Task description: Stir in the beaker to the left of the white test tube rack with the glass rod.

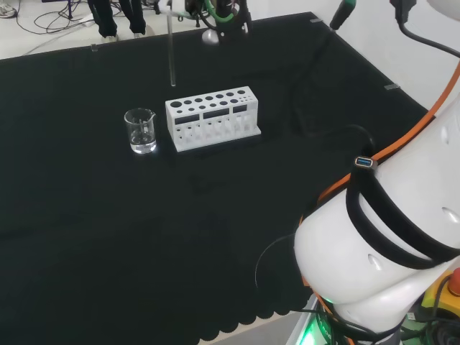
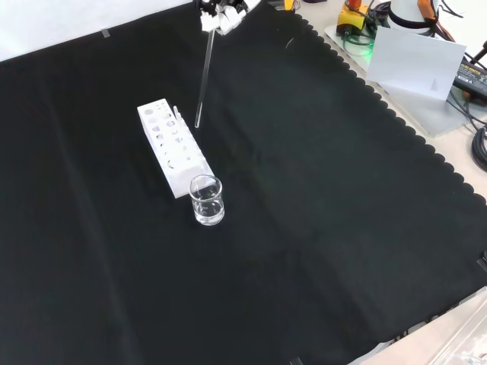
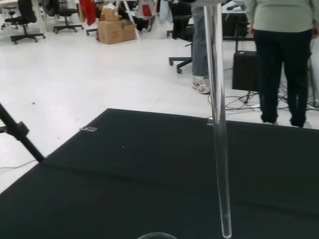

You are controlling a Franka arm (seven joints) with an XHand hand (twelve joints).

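Glass rod upright, robot hand gripping

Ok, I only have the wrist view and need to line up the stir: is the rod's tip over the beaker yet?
Observer: No. In the front view the rod hangs from the hand, with its tip beside the far end of the rack, well short of the beaker.
Operator: Is the tip touching the rack?
Observer: No. In the head view it ends in the air, above and behind the rack's left end.
Operator: Anything in the beaker?
Observer: The head view shows what looks like a little clear liquid at its bottom.
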